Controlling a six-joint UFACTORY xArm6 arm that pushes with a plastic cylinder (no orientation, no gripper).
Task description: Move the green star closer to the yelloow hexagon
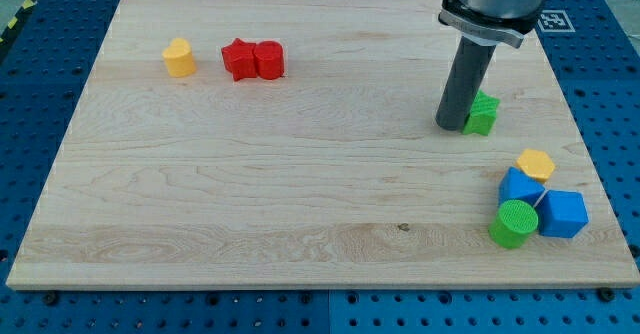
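The green star [483, 114] lies at the view's right, upper middle of the wooden board. My tip [451, 127] stands against the star's left side, touching or almost touching it. The yellow hexagon [536, 164] lies below and to the right of the star, at the top of a cluster near the board's right edge. The rod partly hides the star's left edge.
Under the hexagon sit two blue blocks [520, 186] [563, 214] and a green cylinder [514, 223]. At the upper left lie a yellow block [179, 58], a red star [239, 59] and a red cylinder [269, 60]. The board's right edge [590, 144] is close to the cluster.
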